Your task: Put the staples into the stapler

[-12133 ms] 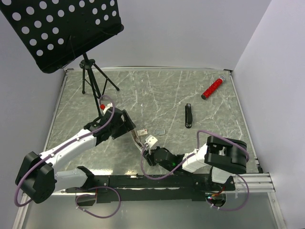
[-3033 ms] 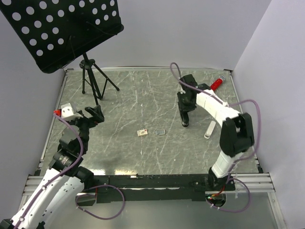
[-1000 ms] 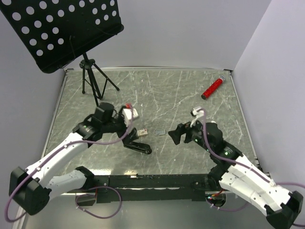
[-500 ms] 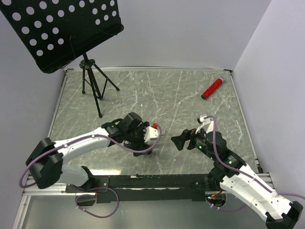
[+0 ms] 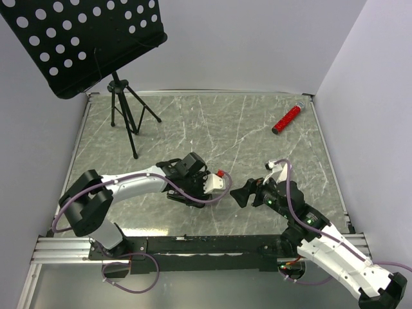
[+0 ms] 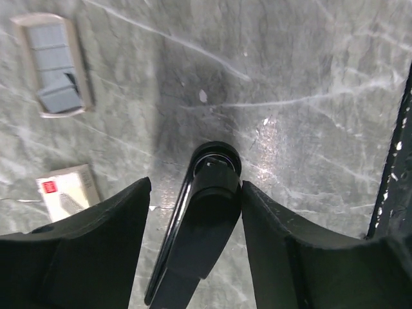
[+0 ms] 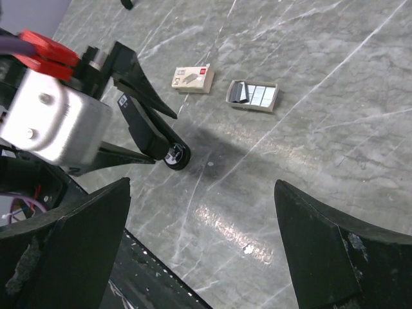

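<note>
The black stapler (image 6: 203, 219) lies on the marble table between the fingers of my left gripper (image 6: 195, 187). The right-hand finger touches its side, and a narrow gap shows at the other finger. From above, my left gripper (image 5: 188, 193) covers most of the stapler. The staples lie just beyond it: a cream box with red print (image 6: 67, 193) and a grey tray piece (image 6: 56, 64). In the right wrist view the box (image 7: 192, 78) and tray (image 7: 253, 95) lie past the stapler (image 7: 154, 138). My right gripper (image 7: 203, 187) hovers wide open and holds nothing, to the right of the stapler.
A red cylinder (image 5: 287, 119) lies at the far right. A black music stand (image 5: 84, 38) on a tripod (image 5: 125, 112) fills the far left corner. The black base rail (image 5: 206, 244) runs along the near edge.
My left gripper has swung rightwards over the stapler and its jaws have narrowed around it. The right arm has drawn a little nearer, now wide open.
</note>
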You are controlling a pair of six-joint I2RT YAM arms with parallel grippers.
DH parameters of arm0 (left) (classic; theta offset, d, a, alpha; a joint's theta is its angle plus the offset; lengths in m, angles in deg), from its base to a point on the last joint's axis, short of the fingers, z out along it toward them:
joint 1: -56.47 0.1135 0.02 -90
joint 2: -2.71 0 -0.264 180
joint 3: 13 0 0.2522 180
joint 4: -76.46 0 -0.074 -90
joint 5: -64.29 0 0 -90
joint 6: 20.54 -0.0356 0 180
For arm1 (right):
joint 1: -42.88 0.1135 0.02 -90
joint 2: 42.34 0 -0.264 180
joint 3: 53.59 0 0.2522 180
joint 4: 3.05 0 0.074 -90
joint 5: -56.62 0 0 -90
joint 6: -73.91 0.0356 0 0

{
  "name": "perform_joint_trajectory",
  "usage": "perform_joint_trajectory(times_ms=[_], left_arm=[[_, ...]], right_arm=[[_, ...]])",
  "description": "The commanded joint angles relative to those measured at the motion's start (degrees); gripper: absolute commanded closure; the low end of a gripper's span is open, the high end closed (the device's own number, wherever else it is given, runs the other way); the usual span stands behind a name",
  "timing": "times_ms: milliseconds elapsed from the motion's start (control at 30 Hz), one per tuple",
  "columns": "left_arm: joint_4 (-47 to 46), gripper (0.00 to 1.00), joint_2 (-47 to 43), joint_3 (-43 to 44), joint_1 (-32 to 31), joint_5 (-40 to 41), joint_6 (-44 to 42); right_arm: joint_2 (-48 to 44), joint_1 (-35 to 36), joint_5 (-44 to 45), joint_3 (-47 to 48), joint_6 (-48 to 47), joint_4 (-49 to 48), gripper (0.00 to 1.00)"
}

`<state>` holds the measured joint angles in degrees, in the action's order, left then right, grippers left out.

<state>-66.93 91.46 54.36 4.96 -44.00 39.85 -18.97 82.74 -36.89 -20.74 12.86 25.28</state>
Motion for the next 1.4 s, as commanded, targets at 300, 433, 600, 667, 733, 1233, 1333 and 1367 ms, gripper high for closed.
perform_joint_trajectory(times_ms=[300,433,600,667,733,1233,1333,1367], left_arm=[[2.3,0.79,2.3,3.3,-0.7,0.1,-0.9],[-1.8,0.9,-0.2,1.7,-0.8,-1.4,2.8],[-9.8,0.99,-5.9,-1.7,-0.8,-1.4,9.6],[-14.4,0.99,-8.8,-4.0,-0.6,-1.6,11.6],[-17.1,0.99,-10.3,-6.1,-0.6,-2.7,13.7],[-27.8,0.99,-16.4,-12.0,-0.7,-4.9,20.8],[-28.8,0.99,-16.9,-12.5,-0.6,-5.2,21.0],[-29.0,0.99,-16.9,-12.6,-0.7,-5.8,21.2]], right_arm=[[4.5,-0.1,-2.2,-1.2,4.5,-6.0,0.02],[8.7,-0.2,-4.4,-1.2,6.9,-8.8,0.02],[17.3,-0.1,-6.4,-0.6,12.6,-13.3,0.05],[21.1,-0.2,-9.1,-0.4,13.3,-15.5,0.09],[23.5,-0.1,-11.4,-0.5,13.7,-19.8,0.13],[39.0,-0.1,-19.7,1.4,16.8,-33.4,0.35],[41.0,-0.1,-20.0,2.0,16.4,-33.5,0.44],[41.4,-0.1,-20.0,2.0,16.3,-33.7,0.48]])
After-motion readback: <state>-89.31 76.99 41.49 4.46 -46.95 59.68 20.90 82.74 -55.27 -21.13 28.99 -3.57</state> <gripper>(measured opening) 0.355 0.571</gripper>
